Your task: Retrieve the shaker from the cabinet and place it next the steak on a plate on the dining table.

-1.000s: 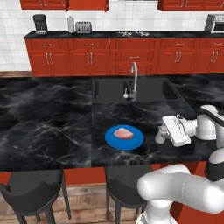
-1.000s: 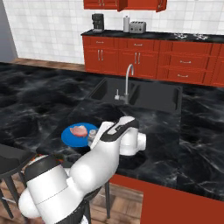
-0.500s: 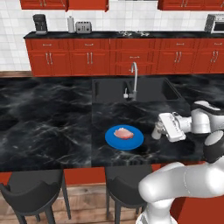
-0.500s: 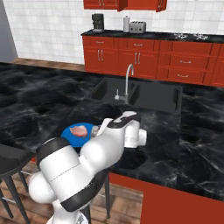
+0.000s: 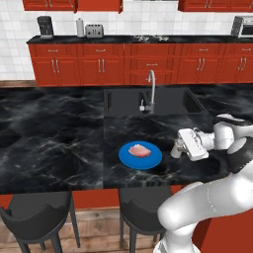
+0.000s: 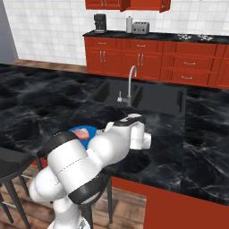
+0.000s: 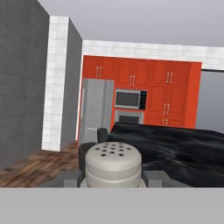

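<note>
My gripper (image 5: 178, 148) is shut on the small grey shaker (image 5: 175, 149), holding it upright low over the black marble dining table (image 5: 49, 143). I cannot tell whether the shaker's base touches the top. It is a short gap to the right of the blue plate (image 5: 148, 160), which carries the pinkish steak (image 5: 140, 150). In the hand view the shaker's pale holed cap (image 7: 113, 162) sits between my dark fingers (image 7: 70, 177). From the right base, my arm covers the gripper, while the plate (image 6: 91, 130) and steak (image 6: 81, 133) peek out to its left.
A sunken sink with a curved faucet (image 5: 151, 89) lies just behind the plate. Dark stools (image 5: 39, 220) stand at the table's near edge. Red wall cabinets (image 5: 99, 5) hang over the back counter with a toaster (image 5: 94, 30), canister and coffee machine.
The gripper has carried the shaker a little to the left, closer to the plate, and the arm's elbow has swung up. Plate and steak have stayed put.
</note>
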You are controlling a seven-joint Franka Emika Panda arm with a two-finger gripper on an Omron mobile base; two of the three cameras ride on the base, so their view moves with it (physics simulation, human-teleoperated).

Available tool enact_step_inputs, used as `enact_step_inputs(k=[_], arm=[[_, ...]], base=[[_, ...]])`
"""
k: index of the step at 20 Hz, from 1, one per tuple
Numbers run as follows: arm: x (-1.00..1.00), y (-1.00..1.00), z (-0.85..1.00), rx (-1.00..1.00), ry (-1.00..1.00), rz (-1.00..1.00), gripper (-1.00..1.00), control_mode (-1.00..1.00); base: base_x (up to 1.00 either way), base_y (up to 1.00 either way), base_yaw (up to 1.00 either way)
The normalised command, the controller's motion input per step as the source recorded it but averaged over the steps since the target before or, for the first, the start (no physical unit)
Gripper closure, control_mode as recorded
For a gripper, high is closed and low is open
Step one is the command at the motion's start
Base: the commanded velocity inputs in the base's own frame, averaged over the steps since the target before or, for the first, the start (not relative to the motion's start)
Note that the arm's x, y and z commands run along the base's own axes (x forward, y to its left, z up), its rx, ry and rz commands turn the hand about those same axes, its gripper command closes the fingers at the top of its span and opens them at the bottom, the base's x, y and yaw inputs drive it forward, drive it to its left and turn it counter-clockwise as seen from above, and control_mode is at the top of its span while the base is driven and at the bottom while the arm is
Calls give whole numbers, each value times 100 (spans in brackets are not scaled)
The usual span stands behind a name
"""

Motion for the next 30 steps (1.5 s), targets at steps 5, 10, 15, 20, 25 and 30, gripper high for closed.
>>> enact_step_inputs(k=[5,10,15,20,25,30], arm=[[0,0,-20,0,0,0,100,-100],[5,0,-23,0,0,0,100,-100],[15,0,-17,-1,0,0,100,-100],[22,0,-16,-1,0,0,100,-100],[29,0,-11,0,0,0,100,-100],[19,0,-4,0,-5,0,100,-100]], base=[[0,0,0],[0,0,0],[0,0,0],[0,0,0],[0,0,0],[0,0,0]])
